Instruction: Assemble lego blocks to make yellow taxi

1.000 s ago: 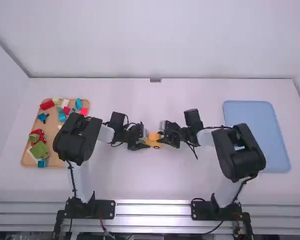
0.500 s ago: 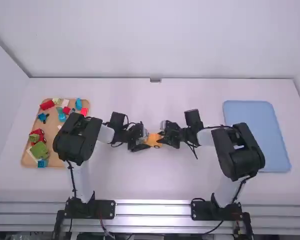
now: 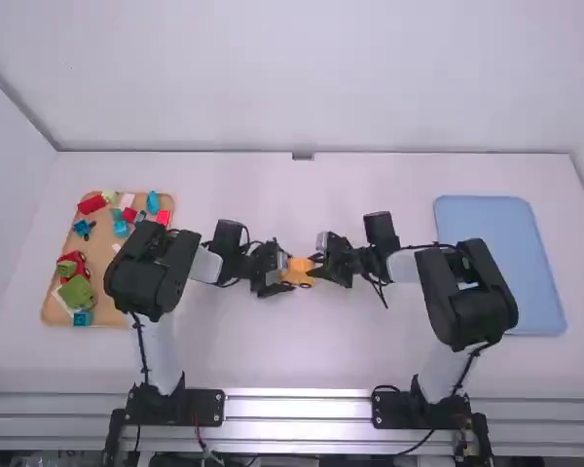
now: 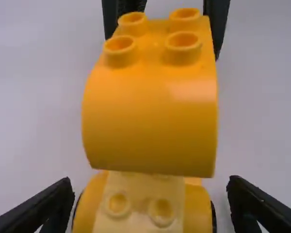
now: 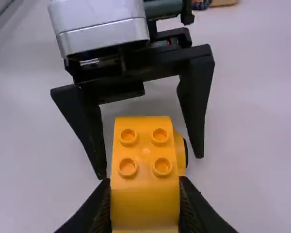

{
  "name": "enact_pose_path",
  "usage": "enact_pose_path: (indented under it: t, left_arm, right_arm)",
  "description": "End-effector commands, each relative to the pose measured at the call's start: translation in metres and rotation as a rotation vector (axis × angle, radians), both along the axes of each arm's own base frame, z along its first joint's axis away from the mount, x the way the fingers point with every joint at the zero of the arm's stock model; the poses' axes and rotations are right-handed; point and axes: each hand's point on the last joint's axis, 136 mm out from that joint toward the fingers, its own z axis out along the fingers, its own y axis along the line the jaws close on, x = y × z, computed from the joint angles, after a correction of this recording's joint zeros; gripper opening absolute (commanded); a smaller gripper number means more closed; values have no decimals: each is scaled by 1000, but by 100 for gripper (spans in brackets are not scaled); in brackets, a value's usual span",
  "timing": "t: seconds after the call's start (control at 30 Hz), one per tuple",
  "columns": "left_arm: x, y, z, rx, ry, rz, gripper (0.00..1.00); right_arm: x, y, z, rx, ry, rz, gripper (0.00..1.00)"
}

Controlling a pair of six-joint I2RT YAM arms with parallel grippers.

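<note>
Risk: base [image 4: 145, 192] stands unclamped between the spread fingers of the left pincer [image 4: 149, 181], so it may slide or tip if pushed, and block [image 4: 150, 116] could seat crooked if pressed down off its studs [image 4: 161, 211]. Block, pinched in the right pincer [image 5: 144, 180], is orange-yellow, four-studded, curved toward the left pincer; base shows a paler strip and dark wheel [image 5: 185, 151], joint state cannot be told.

On the left side of the white desk [image 3: 302, 355], a tan tray [image 3: 101, 255] holds loose pieces, among them a red block [image 3: 92, 204] and, nearer the camera, a green block [image 3: 77, 293]. An empty-looking light blue tray [image 3: 496, 263] lies on the right side. Behind rises a white wall [image 3: 292, 88].
</note>
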Motion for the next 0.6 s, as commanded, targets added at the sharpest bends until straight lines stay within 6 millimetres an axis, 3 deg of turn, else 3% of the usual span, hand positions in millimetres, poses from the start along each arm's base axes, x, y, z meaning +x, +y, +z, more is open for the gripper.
enact_pose_path:
  t: [0.0, 0.1, 0.4, 0.57]
  left_arm:
    - [-2, -6, -6, -17, 34, -26, 77]
    - [-2, -7, -12, -22, 62, -33, 74]
    - [-7, -9, -14, -40, 58, -67, 41]
    - [-7, -9, -15, -46, 125, -33, 34]
  right_arm:
    - [-6, 2, 0, 17, 21, 17, 11]
    - [-6, 1, -1, 17, 26, 14, 11]
    - [-6, -1, -3, 4, 32, 6, 11]
    - [-5, -5, -14, -54, 50, -23, 10]
